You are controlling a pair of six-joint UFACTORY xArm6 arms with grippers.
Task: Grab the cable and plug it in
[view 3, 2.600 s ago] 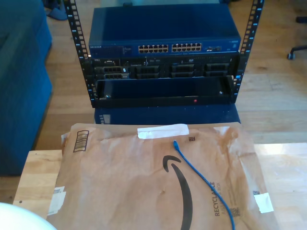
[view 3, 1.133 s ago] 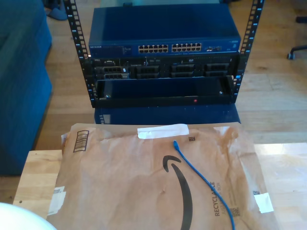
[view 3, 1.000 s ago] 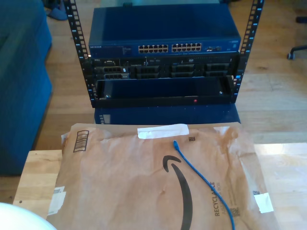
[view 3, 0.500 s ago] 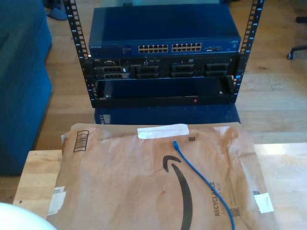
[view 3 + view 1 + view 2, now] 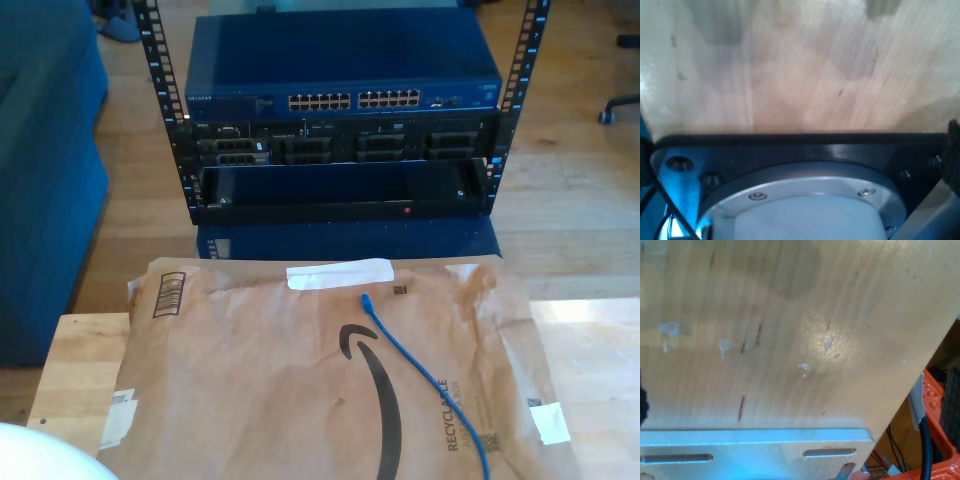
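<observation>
Wooden counter (image 5: 75,370), brown paper mailer (image 5: 260,390) bearing blue network cable (image 5: 420,375), plug (image 5: 366,298) toward switch ports (image 5: 355,100); both pincers open; advise pinching just behind plug.

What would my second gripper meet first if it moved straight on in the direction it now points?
Most likely the bare wooden tabletop, which lies straight ahead in the second wrist view with nothing on it. Only the jaws' tips show, at the edges of the frame, so the exact line is uncertain.
</observation>
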